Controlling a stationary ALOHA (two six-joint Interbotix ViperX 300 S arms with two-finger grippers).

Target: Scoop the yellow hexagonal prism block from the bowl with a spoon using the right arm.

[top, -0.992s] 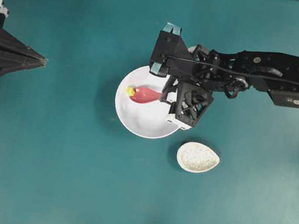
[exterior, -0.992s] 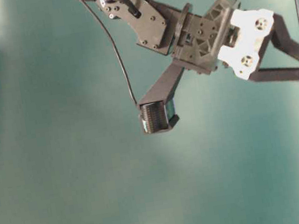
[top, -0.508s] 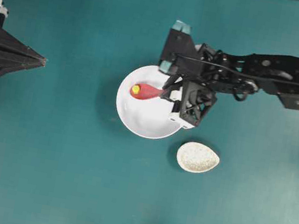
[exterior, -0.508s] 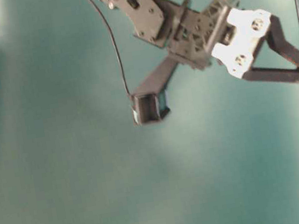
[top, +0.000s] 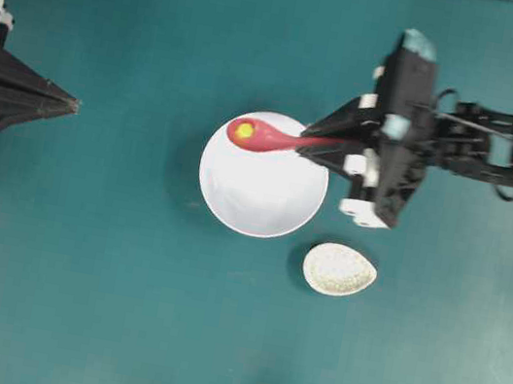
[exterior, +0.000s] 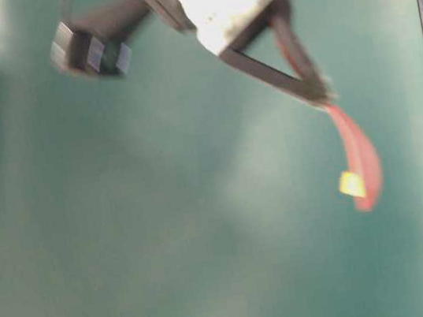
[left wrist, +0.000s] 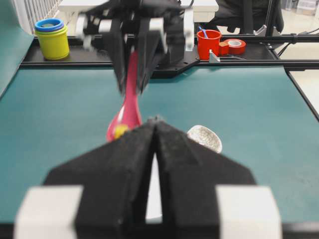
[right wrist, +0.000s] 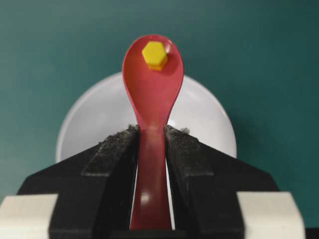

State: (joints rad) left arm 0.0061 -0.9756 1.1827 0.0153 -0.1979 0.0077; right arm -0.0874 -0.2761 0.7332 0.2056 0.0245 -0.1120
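My right gripper (top: 329,143) is shut on the handle of the pink-red spoon (top: 258,135) and holds it level above the white bowl (top: 262,188). The tiny yellow hexagonal block (top: 244,130) lies in the spoon's scoop, over the bowl's far-left rim. In the right wrist view the gripper (right wrist: 150,133) clamps the spoon (right wrist: 152,84) with the block (right wrist: 154,55) near its tip, the bowl (right wrist: 209,119) below. The table-level view shows the spoon (exterior: 358,152) and block (exterior: 351,184) in the air. My left gripper (top: 74,105) is shut and empty at the far left.
A speckled beige oval spoon rest (top: 339,270) lies on the teal table just right of the bowl's near side. In the left wrist view a yellow and blue cup (left wrist: 52,37), a red cup (left wrist: 209,44) and tape rolls (left wrist: 233,46) stand beyond the table's far edge.
My right gripper has lifted and drawn back to the right, raising the spoon out of the bowl with the yellow block in its scoop. The wrist has rotated. The left arm has not moved.
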